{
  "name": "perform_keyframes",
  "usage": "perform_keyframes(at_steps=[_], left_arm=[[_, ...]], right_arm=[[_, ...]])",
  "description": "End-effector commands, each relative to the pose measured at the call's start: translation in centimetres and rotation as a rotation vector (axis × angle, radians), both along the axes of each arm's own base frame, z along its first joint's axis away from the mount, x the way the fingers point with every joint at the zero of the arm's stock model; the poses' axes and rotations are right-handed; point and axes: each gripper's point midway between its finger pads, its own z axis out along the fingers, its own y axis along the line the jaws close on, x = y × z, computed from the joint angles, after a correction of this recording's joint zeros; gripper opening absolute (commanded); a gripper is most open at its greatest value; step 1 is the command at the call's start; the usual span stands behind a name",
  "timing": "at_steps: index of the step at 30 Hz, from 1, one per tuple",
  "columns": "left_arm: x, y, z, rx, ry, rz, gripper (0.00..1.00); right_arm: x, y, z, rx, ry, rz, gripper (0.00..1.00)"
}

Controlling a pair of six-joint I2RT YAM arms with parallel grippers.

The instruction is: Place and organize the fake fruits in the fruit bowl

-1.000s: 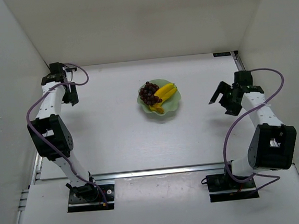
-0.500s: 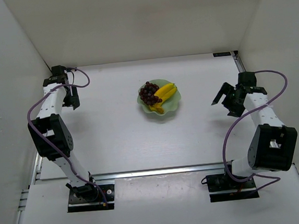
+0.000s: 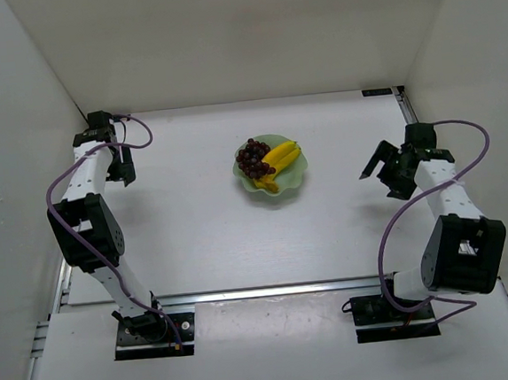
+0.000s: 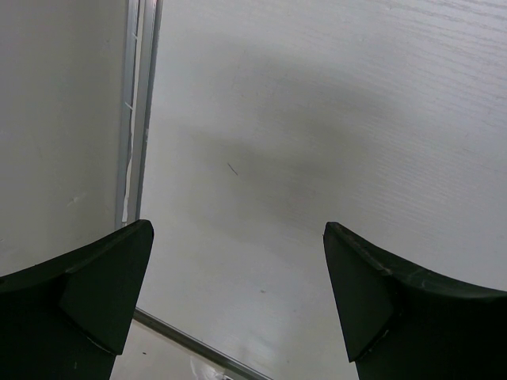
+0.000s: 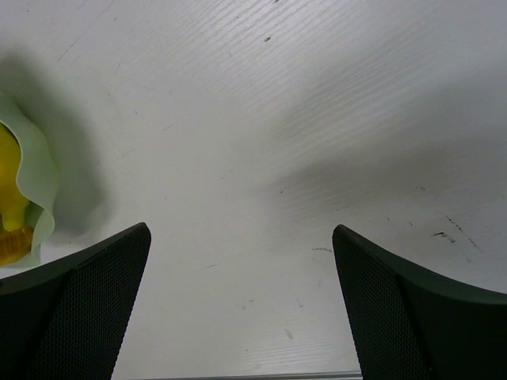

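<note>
Basically done: banana (image 3: 280, 158), axis near-left to far-right, and grapes (image 3: 252, 158) lie in fruit bowl (image 3: 288, 188); left fingers (image 4: 79, 309) and right fingers (image 5: 71, 317) apart, right nearer.

Top cam: high at near edge, looks down on whole table (image 3: 195, 231). Left wrist: close on table by rail (image 4: 139, 103). Right wrist: close, shares fruit bowl (image 5: 40, 182) rim with top.

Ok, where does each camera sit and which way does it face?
Top: overhead from the near edge, looking down on the table; left arm, right arm show.
Left wrist: on left arm, facing table beside the rail; left pincer open.
Right wrist: on right arm, facing table; right pincer open.
Shared: top and right wrist both show bowl and banana.
</note>
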Motion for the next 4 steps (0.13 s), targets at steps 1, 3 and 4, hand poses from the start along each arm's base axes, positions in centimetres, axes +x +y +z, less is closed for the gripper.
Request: perform_keyframes(at_steps=[1,3,4], left_arm=[[-0.32,0.32,1.90,0.016,-0.050,0.021,1.00],[-0.32,0.32,1.90,0.016,-0.050,0.021,1.00],[-0.32,0.32,1.90,0.016,-0.050,0.021,1.00]], right_arm=[[0.03,-0.18,0.50,-0.015,-0.031,0.008,0.99],[-0.03,-0.07,0.51,-0.017,-0.043,0.025,0.99],[0.07,-0.08,1.01,-0.022,-0.073,0.025,0.99]])
